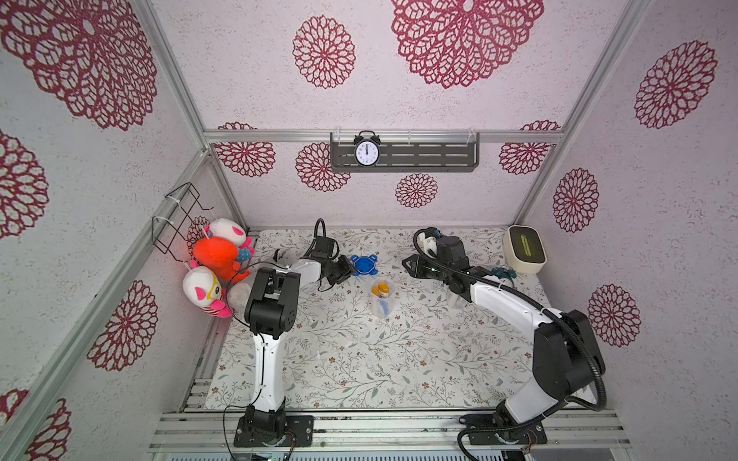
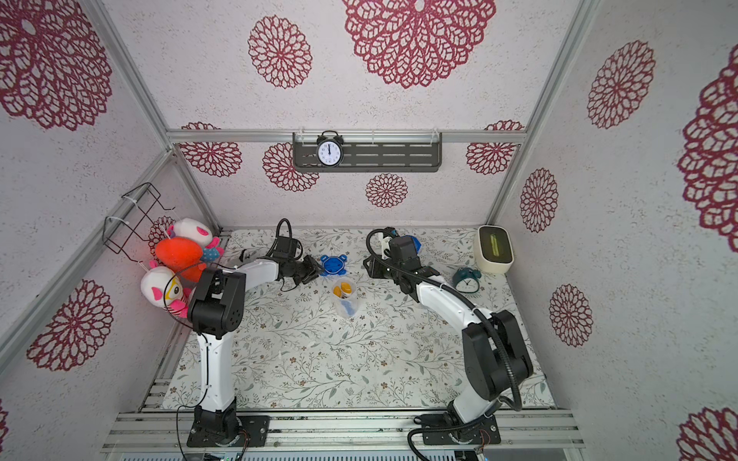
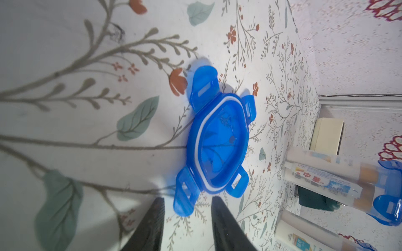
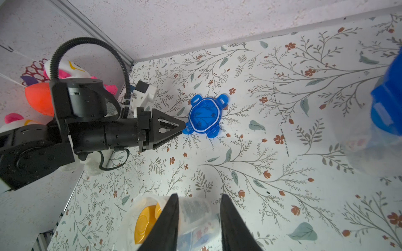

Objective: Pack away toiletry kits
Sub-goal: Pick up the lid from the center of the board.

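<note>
Your left fingers (image 3: 152,226) sit low at the tabletop (image 3: 108,54) with a narrow gap between them. One tab of the loose blue lid (image 3: 217,143) lies between their tips. A sliver of the floral surface shows on each side of that tab, so nothing is pinched. The lid lies flat (its white seal ring faces up) toward the back of the tabletop, near the middle in both top views. Just in front of it, and apart from it, the open clear jar (image 1: 381,299) stands upright with orange-yellow caps (image 1: 382,287) and a blue toothbrush (image 1: 384,308) inside. Your right fingers (image 4: 169,219) are near that jar without touching it, somewhat apart and holding nothing. In the right wrist view part of the jar shows through the gap between them. Past the loose lid, the left wrist view shows a closed jar (image 3: 315,165) with its blue lid on and a toothpaste tube (image 3: 326,181) visible through the wall. A second closed jar (image 3: 304,236) sits beside it. The teal alarm clock (image 2: 466,279) and the cream box (image 1: 524,249) sit at the back right, and the plush toys (image 1: 217,255) hang against the left wall.
</note>
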